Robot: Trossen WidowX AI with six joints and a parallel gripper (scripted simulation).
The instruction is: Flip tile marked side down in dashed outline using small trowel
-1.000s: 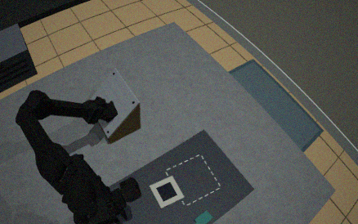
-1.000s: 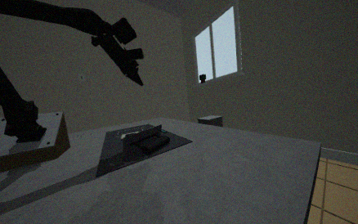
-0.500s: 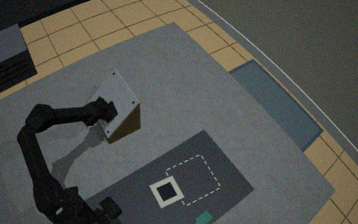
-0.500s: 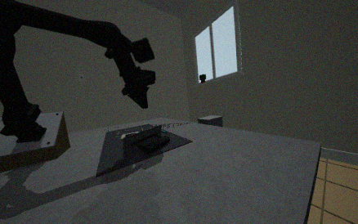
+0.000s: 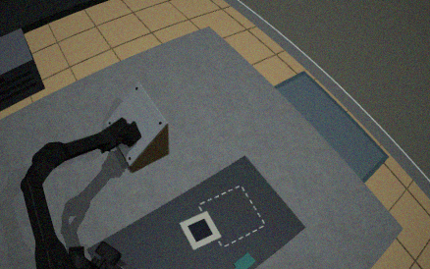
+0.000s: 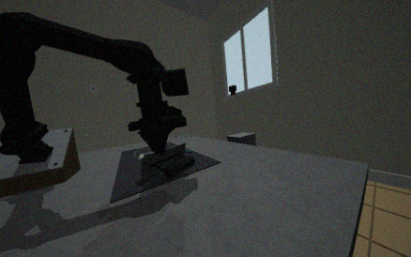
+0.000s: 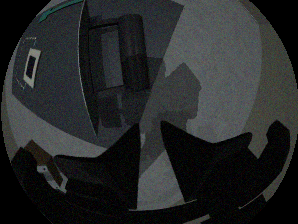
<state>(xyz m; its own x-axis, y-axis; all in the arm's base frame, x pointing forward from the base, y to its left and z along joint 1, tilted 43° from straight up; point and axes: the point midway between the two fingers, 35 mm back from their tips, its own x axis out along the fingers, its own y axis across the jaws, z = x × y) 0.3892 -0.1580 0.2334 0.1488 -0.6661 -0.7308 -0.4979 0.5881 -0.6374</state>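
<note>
The white tile (image 5: 189,236) (image 7: 29,70) lies on the dark mat (image 5: 265,206) (image 6: 127,180) with its dark square mark facing up. It sits at the left side of the dashed outline (image 5: 260,208), overlapping the middle of that side. The small trowel (image 6: 174,163) (image 7: 123,56) is a dark tool lying on the mat near its edge, with its thin blade standing upright. In the top view it is hidden by the arm. My gripper (image 6: 157,149) (image 7: 149,125) (image 5: 105,254) hangs just above the trowel, fingers pointing down. The fingers stand a little apart with nothing between them.
The arm's grey wedge-shaped base (image 5: 142,123) (image 6: 56,155) stands on the table behind the mat. A small teal patch (image 5: 244,260) lies at the mat's near edge. A blue-grey panel (image 5: 334,123) lies on the floor past the table's right edge.
</note>
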